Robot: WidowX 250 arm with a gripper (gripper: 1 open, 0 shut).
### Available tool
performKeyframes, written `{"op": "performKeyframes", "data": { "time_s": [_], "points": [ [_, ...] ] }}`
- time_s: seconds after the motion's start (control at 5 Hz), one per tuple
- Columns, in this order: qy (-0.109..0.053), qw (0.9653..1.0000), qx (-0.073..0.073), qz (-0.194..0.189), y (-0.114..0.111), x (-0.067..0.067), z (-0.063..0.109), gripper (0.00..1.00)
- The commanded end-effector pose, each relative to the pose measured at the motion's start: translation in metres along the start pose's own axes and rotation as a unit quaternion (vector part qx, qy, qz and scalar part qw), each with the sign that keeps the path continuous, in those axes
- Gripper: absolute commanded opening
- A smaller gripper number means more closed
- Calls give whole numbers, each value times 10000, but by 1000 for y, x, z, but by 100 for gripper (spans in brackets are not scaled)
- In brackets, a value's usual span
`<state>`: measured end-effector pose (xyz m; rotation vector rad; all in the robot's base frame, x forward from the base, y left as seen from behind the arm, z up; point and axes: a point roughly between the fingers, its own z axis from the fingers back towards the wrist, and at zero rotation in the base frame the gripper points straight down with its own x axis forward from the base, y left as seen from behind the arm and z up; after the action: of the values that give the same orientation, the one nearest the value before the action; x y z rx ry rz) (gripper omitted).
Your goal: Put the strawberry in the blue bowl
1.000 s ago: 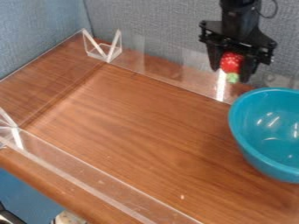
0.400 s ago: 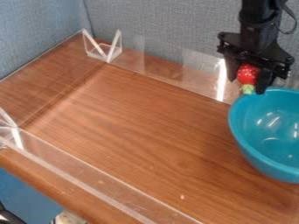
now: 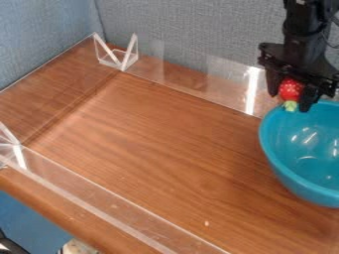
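The small red strawberry (image 3: pixel 288 92) with its green top hangs between the black fingers of my gripper (image 3: pixel 291 91), which is shut on it. It is held in the air at the right side, just over the far rim of the large teal-blue bowl (image 3: pixel 304 154). The bowl sits on the wooden table at the right edge of the view, and nothing shows inside it. The arm rises out of the top of the frame.
A low clear plastic wall (image 3: pixel 159 67) runs along the back and front edges of the brown wooden table (image 3: pixel 133 139). Clear triangular brackets (image 3: pixel 117 50) stand at the back left corner. A blue textured wall lies behind.
The gripper has carried the strawberry to the right, from left of the bowl to above its far rim. The bowl has stayed in place.
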<state>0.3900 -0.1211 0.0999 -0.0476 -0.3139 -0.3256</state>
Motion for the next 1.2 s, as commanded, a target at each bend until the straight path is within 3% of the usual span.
{"op": "performKeyframes", "data": {
  "time_s": [0.0,1.0],
  "points": [
    [-391,9990,7,-198,-12,15,17,0],
    [-687,9957,100,-620,-35,15,6,0]
  ]
}}
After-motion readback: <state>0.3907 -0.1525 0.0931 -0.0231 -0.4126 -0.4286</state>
